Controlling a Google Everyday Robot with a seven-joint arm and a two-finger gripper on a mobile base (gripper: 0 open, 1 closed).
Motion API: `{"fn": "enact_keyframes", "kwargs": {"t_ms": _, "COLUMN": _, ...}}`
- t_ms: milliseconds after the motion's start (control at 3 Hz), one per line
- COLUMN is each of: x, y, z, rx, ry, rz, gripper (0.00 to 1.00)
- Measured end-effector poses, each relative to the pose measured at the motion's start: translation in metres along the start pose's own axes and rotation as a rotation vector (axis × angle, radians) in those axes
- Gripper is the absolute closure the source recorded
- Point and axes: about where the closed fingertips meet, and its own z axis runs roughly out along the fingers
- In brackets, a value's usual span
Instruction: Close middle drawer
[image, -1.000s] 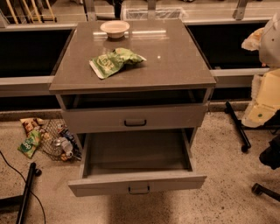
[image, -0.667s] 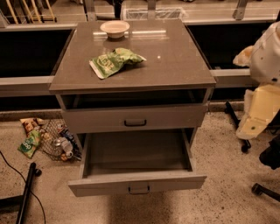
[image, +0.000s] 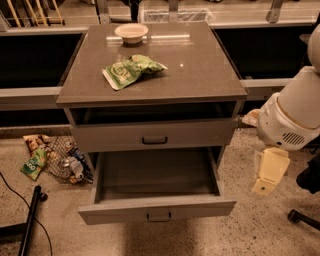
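Snack packets (image: 36, 161) lay on floor at left, beside cabinet (image: 210, 75). White bowl (image: 131, 32) sat at back of cabinet top; green crisp bag (image: 131, 71) lay nearer front. Top drawer (image: 115, 136) sat close in, dark gap above it. Middle drawer (image: 115, 212) stood below, pulled far out, handle facing room. Gripper (image: 265, 182) hung right of that drawer, apart from it, pointing down; open or closed, could not tell.

Single camera, viewing from high up, faces down and forward onto the cabinet (image: 150, 132) front and its surface (image: 200, 65), fairly near; claw (image: 267, 177) hangs at frame's right, beside the cabinet.
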Motion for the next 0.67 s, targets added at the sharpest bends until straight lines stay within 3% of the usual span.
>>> {"fn": "enact_keyframes", "kwargs": {"t_ms": 333, "x": 0.000, "y": 0.000, "z": 0.000, "rx": 0.000, "ry": 0.000, "rz": 0.000, "gripper": 0.00}}
{"fn": "enact_keyframes", "kwargs": {"t_ms": 667, "x": -0.002, "y": 0.002, "z": 0.052, "rx": -0.043, "ry": -0.022, "rz": -0.054, "gripper": 0.00}}
